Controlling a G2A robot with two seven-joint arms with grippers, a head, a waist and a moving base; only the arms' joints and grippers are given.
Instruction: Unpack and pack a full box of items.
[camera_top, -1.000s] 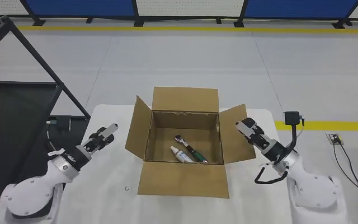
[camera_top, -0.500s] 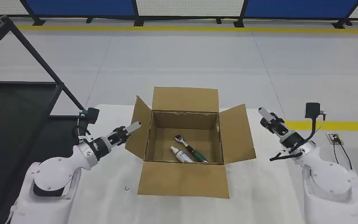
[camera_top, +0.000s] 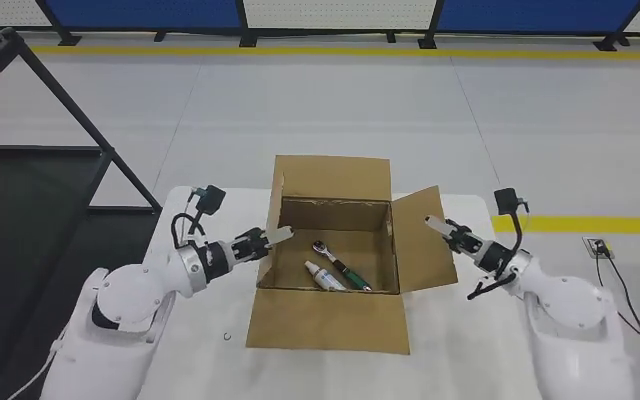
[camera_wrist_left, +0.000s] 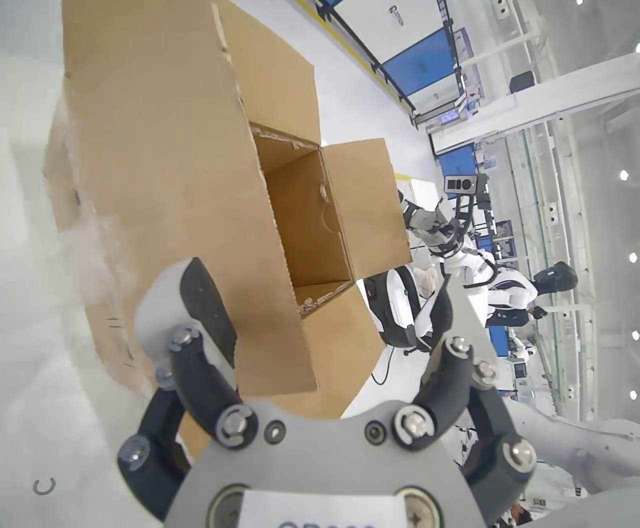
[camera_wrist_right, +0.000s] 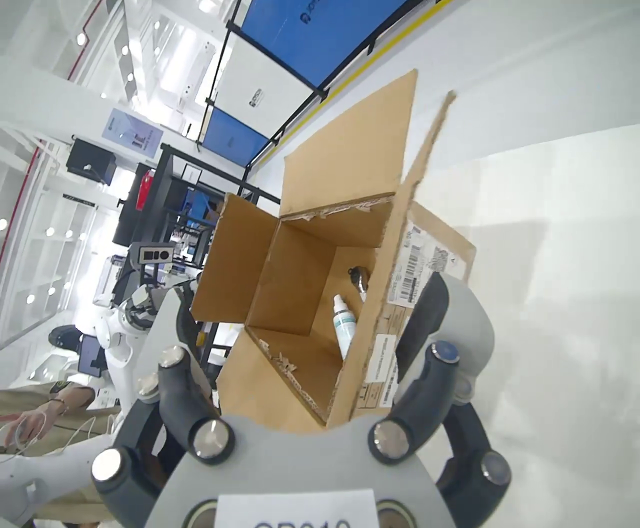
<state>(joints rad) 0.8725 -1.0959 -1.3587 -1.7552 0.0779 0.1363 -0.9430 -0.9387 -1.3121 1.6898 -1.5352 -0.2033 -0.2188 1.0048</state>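
Flanking the open cardboard box (camera_top: 327, 320) on the white table (camera_top: 445, 330), both grippers sit with fingers spread.
Left gripper (camera_top: 283, 235) is at the upright left flap (camera_top: 279, 200), right gripper (camera_top: 432, 222) at the slanting right flap (camera_top: 420, 235); a wrench (camera_top: 340, 262) and small white bottle (camera_top: 322, 276) lie inside.
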